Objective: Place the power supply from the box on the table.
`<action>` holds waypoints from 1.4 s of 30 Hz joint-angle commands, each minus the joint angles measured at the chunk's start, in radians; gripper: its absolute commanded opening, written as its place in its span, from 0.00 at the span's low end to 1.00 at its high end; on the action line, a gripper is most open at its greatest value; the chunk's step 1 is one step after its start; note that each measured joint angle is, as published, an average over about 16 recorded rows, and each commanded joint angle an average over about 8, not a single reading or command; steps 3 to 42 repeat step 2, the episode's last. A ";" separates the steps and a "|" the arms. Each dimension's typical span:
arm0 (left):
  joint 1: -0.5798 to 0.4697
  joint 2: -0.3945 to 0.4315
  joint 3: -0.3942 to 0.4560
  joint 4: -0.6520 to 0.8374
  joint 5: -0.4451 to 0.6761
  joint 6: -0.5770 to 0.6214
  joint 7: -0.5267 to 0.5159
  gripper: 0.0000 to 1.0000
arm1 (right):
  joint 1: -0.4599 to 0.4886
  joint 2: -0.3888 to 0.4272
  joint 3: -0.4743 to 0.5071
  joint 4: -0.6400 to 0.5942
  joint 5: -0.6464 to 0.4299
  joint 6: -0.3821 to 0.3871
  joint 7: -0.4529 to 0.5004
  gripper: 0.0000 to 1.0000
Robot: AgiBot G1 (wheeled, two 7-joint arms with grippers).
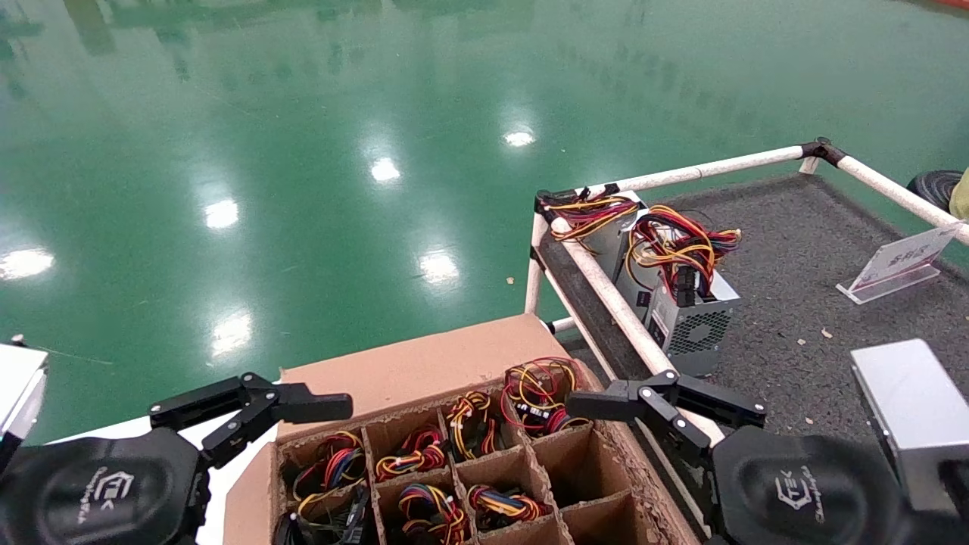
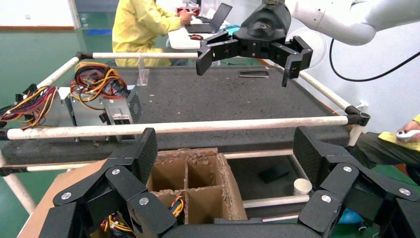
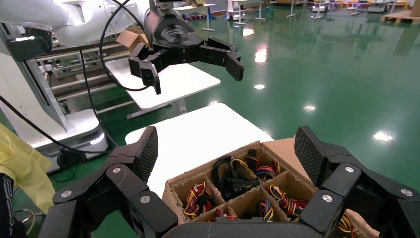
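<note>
The box is an open brown carton with a cardboard grid, low in the head view. Several cells hold power supplies, of which only wire bundles show. The biggest loose red, yellow and black bundle fills the far right cell. My left gripper hovers open over the box's left edge, holding nothing. My right gripper hovers open over the box's right edge, beside the table's rail. The left wrist view looks between my open left gripper at empty cells. The right wrist view looks between my open right gripper at wire-filled cells.
The dark grey table stands right of the box. Two silver power supplies with wires lie at its far-left corner. A clear sign stand is farther right. A white tabletop lies left of the box.
</note>
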 commanded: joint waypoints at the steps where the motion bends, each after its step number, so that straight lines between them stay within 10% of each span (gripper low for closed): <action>1: 0.000 0.000 0.000 0.000 0.000 0.000 0.000 1.00 | 0.000 0.000 0.000 0.000 0.000 0.000 0.000 1.00; 42: 0.000 0.000 0.000 0.000 0.000 0.000 0.000 1.00 | 0.000 0.000 0.000 0.000 0.000 0.000 0.000 1.00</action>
